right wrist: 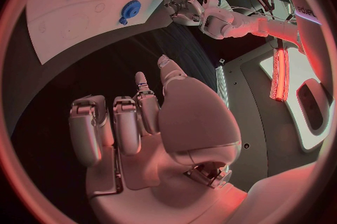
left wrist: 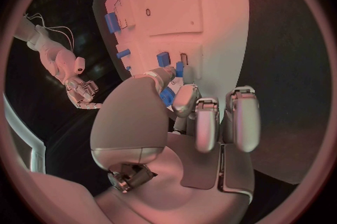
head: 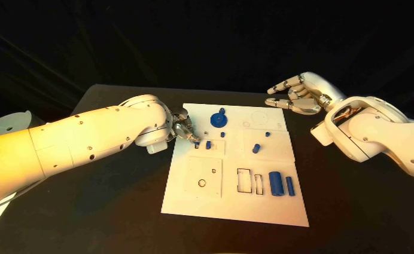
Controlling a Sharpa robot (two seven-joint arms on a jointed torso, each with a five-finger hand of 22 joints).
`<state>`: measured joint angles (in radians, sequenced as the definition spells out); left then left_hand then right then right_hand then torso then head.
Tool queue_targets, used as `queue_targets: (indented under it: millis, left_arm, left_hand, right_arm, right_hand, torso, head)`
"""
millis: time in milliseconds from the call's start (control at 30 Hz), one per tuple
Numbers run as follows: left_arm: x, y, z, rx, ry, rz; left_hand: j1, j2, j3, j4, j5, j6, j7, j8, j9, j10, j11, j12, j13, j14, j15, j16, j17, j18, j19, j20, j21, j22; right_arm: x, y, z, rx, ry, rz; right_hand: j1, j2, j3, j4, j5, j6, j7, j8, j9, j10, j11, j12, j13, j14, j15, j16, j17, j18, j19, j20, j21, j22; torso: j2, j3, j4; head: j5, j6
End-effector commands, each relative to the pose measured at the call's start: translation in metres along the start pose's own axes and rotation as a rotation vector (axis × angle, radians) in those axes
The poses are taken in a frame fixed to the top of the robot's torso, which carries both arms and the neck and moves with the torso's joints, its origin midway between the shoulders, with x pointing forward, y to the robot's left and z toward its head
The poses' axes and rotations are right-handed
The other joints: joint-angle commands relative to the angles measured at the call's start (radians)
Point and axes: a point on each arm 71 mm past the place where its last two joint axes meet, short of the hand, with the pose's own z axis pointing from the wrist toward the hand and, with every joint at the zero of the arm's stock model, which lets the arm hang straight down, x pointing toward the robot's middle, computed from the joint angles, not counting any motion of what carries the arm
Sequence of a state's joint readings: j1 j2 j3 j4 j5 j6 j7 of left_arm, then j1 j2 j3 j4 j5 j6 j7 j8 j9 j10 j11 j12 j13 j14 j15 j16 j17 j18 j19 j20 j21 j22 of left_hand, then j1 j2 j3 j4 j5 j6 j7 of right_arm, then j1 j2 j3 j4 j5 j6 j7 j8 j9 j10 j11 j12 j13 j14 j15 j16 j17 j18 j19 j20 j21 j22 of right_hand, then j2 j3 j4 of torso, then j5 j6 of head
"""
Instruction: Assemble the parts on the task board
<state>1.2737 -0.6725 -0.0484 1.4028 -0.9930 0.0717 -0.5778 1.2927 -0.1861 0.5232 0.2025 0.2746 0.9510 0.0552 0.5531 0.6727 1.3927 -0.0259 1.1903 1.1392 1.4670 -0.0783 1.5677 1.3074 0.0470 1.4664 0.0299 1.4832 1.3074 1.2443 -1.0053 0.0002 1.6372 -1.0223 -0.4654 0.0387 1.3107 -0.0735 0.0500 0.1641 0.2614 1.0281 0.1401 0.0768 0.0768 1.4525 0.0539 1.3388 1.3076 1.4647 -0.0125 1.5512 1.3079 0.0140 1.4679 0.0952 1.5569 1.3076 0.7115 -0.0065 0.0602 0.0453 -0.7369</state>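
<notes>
White and flat, the task board [head: 194, 200] lies in the middle of the black surface [head: 103, 224], its long side running away from the robot. Blue parts sit on it: a gear-shaped part [head: 219, 119] near the far edge, a small peg [head: 256, 147] beyond the middle, a tall cylinder [head: 275, 183] with a slim bar [head: 290, 186] just beside it toward the right edge, and a small block [head: 209, 144] near the left hand. The left hand [head: 183, 129] rests over the board's left edge, its fingers [left wrist: 184, 99] curled in and closed around a small blue piece [left wrist: 167, 96], which the left wrist view shows pinched just above the board. The right hand [head: 299, 95] hangs apart from the board, off its far right corner, holding nothing; the right wrist view shows its fingers [right wrist: 126, 123] loosely bent with gaps between them. Rectangular slot outlines [head: 245, 181] are marked on the board left of the cylinder.
</notes>
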Motion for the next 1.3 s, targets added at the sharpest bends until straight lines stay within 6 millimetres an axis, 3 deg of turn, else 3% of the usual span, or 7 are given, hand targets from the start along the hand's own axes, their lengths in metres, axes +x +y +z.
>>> queue_targets:
  millis: [33,500,1300]
  left_arm:
    - [0.0015,0.0008,-0.0004,-0.022,0.006,0.01]
    - [0.005,0.001,0.0002,-0.039,0.045,0.054]
    - [0.0087,-0.0017,0.0033,-0.041,0.074,0.076]
  left_hand:
    - [-0.006,0.004,0.156,-0.149,0.004,0.01,-0.008,0.005,0.001,0.005,-0.002,0.003,-0.001,0.104,-0.002,0.003,0.263,-0.017,0.049,-0.008,0.003,0.151]
    - [-0.01,0.001,0.159,-0.153,0.011,0.013,-0.009,0.007,0.001,0.006,-0.004,0.001,-0.004,0.104,-0.003,0.003,0.263,-0.017,0.05,-0.008,0.005,0.153]
    - [-0.019,-0.006,0.164,-0.16,0.024,0.018,-0.011,0.01,-0.001,0.011,-0.005,0.003,-0.003,0.104,-0.004,0.003,0.263,-0.018,0.051,-0.009,0.006,0.156]
  right_arm:
    - [0.0016,0.0007,-0.0002,-0.007,0.016,0.0]
    - [0.0015,0.0006,-0.0005,-0.008,0.016,0.001]
    - [0.0019,0.0014,-0.0005,-0.011,0.016,0.002]
  right_hand:
    - [0.001,0.007,-0.008,0.001,0.004,0.006,-0.002,-0.006,-0.001,-0.003,0.0,-0.003,0.115,0.097,-0.006,-0.004,0.225,-0.006,0.085,-0.006,-0.003,0.234]
    - [0.001,0.007,-0.008,0.001,0.004,0.006,-0.002,-0.006,-0.001,-0.003,0.0,-0.003,0.115,0.097,-0.006,-0.004,0.225,-0.006,0.085,-0.006,-0.003,0.234]
    - [0.001,0.007,-0.008,0.001,0.004,0.006,-0.002,-0.006,-0.001,-0.003,0.0,-0.003,0.115,0.097,-0.006,-0.004,0.225,-0.006,0.085,-0.006,-0.003,0.234]
  torso:
    - [0.001,0.0005,-0.0006]
    - [-0.001,0.0006,0.0]
    - [0.0,0.001,-0.0005]
  head:
    - [0.0,-0.003]
    - [0.002,-0.011]
    - [0.003,-0.011]
